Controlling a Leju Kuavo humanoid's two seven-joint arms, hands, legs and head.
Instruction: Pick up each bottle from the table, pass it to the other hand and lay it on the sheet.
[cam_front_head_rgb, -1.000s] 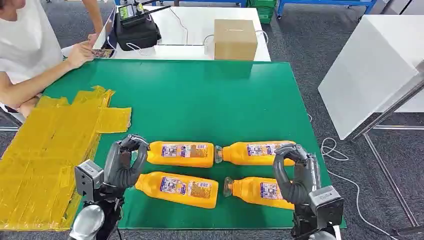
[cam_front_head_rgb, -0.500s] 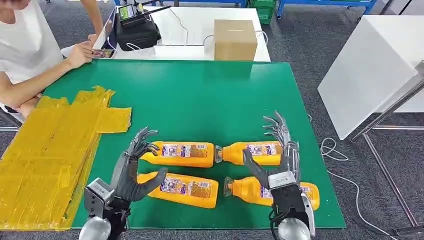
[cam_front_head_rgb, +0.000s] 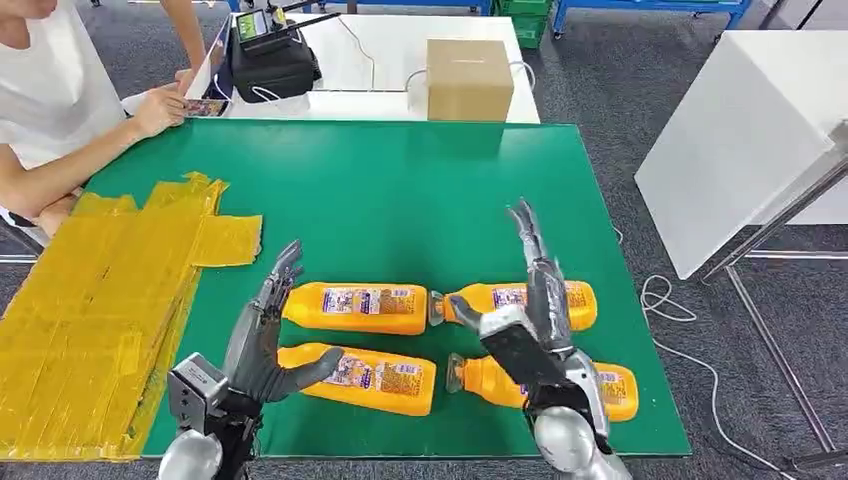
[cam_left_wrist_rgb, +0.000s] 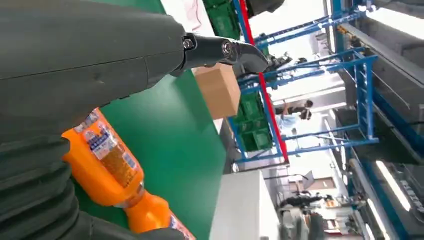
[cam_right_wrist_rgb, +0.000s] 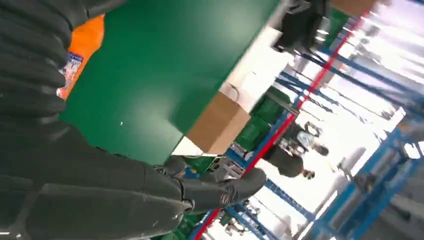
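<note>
bottles (cam_front_head_rgb: 356, 308) untouched, right hand (cam_front_head_rgb: 530, 300) now turned edgewise

Four orange bottles (cam_front_head_rgb: 356, 308) lying flat, yellow sheet (cam_front_head_rgb: 90, 300) leftward

Even, bright overhead light in the head view; both wrist views show blown-out glare and soft blur.

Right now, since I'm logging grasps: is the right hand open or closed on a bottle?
Open. In the head view the right hand hovers over the back right bottle, fingers spread straight, gripping nothing.
</note>
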